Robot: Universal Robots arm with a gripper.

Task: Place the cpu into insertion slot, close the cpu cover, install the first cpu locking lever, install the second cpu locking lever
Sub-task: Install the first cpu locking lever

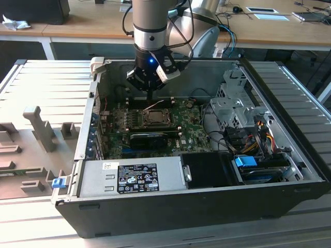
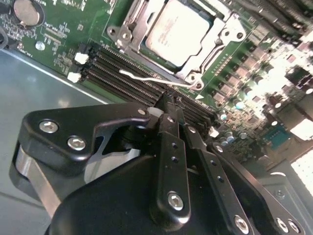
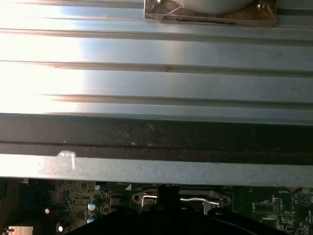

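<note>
My pincer (image 1: 150, 96) over the processor socket, inside the open computer case (image 1: 217, 206).

Fingers (image 2: 168, 147) drawn together, nothing gripped, tips down at the memory slots (image 2: 127, 81) just on the far side of the socket. Cpu (image 2: 180, 30) seated in its slot; cpu cover (image 2: 128, 25) closed around it. A thin wire lever (image 2: 146, 78) slants up from the socket's corner nearest my tips.

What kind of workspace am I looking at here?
Likely an electronics lab or assembly bench: an opened computer case lies on a ribbed metal table, motherboard exposed, with wooden desks behind.
</note>
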